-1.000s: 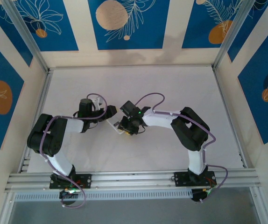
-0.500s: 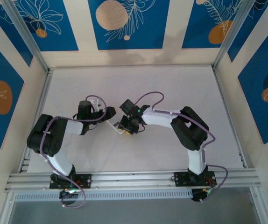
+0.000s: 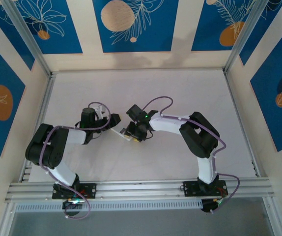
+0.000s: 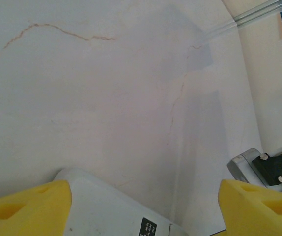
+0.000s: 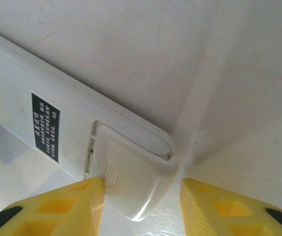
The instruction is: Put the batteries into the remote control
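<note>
Now, nearest to you in the right wrist view, your right claw (image 5: 142,196) stands open. Its 2 yellow fingers (image 5: 57,211) straddle the battery cover (image 5: 131,182) at the bottom of the frame. The lower-left finger looks to touch the cover's ribbed thumb patch, and the lower-right one sits just clear.

That cover rides proud of the end of the remote control (image 5: 82,110), with a dark gap along its inner edge, so I judge it half-seated. Whether you are drawing it off or pushing it home, work along the remote's length, not across it. Press flat on the ribbed patch and keep the push low and slow. Let the other claw brace the body so it cannot skate over the surface (image 5: 131,44).

Your left claw (image 4: 143,204) is open wide around the remote's opposite end. The body looks to rest against the lower-left finger, with bare surface before the lower-right one, so close it before you push.

Farther out, in the top view, both claws meet at the remote near mid-frame.

The compartment under the cover is hidden, so you cannot tell whether the batteries are in. The label (image 5: 45,128) print is too small to read, and the remote's body runs off the left edge.
</note>
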### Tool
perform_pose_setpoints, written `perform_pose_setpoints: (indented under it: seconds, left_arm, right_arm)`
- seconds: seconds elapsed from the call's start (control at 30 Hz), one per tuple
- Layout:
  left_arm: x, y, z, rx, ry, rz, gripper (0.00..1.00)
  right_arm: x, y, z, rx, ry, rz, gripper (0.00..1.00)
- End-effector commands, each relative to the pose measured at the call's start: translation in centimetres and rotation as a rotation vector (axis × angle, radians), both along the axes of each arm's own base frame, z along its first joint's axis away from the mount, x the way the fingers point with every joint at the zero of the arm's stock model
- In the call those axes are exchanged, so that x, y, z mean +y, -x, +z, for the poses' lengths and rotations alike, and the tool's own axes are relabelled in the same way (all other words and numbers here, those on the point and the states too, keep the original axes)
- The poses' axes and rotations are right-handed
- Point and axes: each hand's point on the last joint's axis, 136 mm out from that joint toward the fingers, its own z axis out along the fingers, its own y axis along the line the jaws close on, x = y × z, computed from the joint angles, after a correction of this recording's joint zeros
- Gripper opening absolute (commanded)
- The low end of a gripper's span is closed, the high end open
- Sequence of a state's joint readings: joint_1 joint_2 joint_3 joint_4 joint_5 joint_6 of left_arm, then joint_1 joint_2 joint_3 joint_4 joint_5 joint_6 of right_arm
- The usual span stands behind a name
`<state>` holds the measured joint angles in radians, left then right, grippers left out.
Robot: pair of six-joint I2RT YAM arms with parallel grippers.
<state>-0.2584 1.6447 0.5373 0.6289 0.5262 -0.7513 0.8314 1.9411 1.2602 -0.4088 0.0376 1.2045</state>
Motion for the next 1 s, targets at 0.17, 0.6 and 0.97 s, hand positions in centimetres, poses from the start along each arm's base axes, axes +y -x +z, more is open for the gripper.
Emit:
perform_pose_setpoints:
  seconds: [0.17,0.6,0.97]
  left_arm:
    - [0.2,1.3,-1.4,0.062,-0.022,-0.002,0.78]
    - [0.0,1.3,-1.2,0.057,-0.012,-0.01,0.79]
    - [0.0,1.3,-1.1,0.053,-0.005,-0.013,0.79]
  right_arm:
    - [-1.9,0.5,1.2,-0.034,0.065,0.01,0.45]
    - [-0.5,0.2,0.9,-0.027,0.031,0.027,0.37]
    - [-0.2,0.1,0.2,-0.009,0.033,0.03,0.36]
